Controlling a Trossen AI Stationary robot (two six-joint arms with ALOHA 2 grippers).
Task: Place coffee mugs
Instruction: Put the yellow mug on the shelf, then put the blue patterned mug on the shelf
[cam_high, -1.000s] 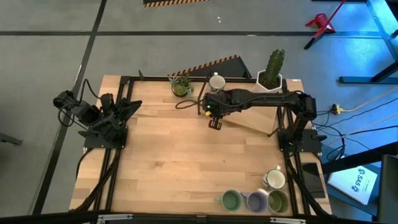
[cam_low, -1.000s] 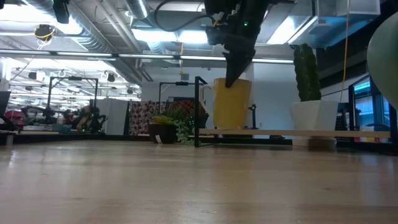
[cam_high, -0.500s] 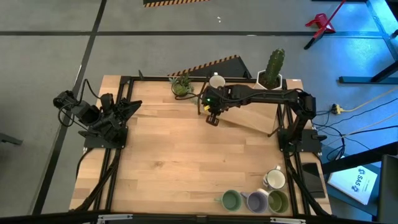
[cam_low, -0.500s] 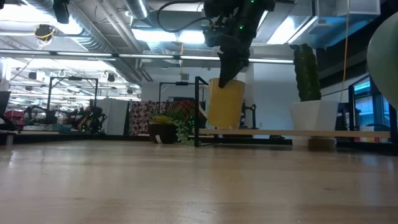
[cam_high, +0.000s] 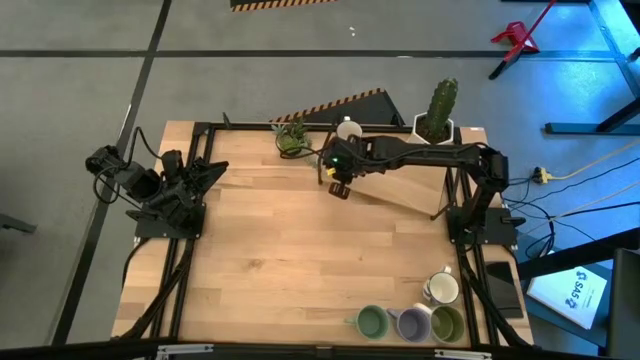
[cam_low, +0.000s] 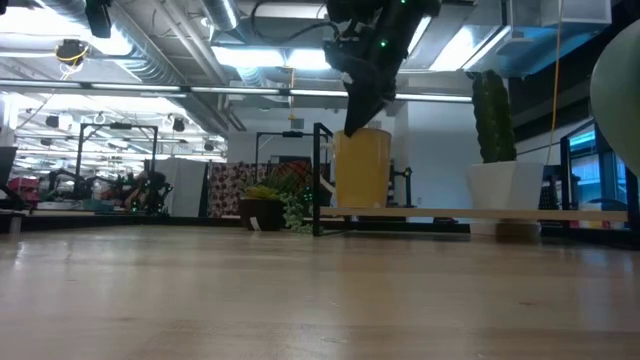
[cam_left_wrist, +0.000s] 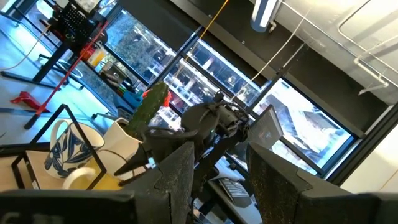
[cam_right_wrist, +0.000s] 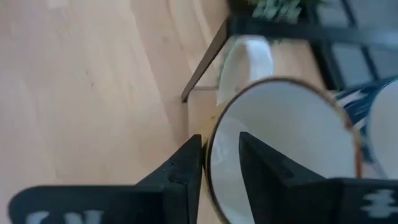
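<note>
My right gripper (cam_high: 340, 186) reaches to the far side of the table, at the left end of a black-framed shelf (cam_high: 400, 195), and is part open around the rim of a cream mug (cam_low: 362, 170) with a white inside (cam_right_wrist: 286, 137). The mug's base rests on the shelf board. A white mug with a blue pattern (cam_high: 349, 129) stands just behind. A white mug (cam_high: 441, 288), a green mug (cam_high: 372, 321), a lavender mug (cam_high: 414, 322) and another green mug (cam_high: 447, 323) stand on the table's near right corner. My left gripper (cam_left_wrist: 224, 186) waits open at the left edge. My right gripper has let go of the cream mug's rim (cam_right_wrist: 210, 149), one finger (cam_right_wrist: 267, 168) inside the mug and the other finger (cam_right_wrist: 180, 168) outside. The fingers come from above, pointing down. The mug stands upright on the shelf below them (cam_low: 352, 125), well above the table top, its handle (cam_right_wrist: 245, 65) pointing away from the fingers.
A cactus in a white pot (cam_high: 435, 112) stands at the shelf's far right end, and a small green plant (cam_high: 291, 138) sits at the far edge left of the mug. The middle of the table (cam_high: 300, 260) is bare wood.
My right gripper has moved a little toward the table's far edge and left, carrying the cream mug with it. Half a second ago the mug hung tilted; now it is upright again.
</note>
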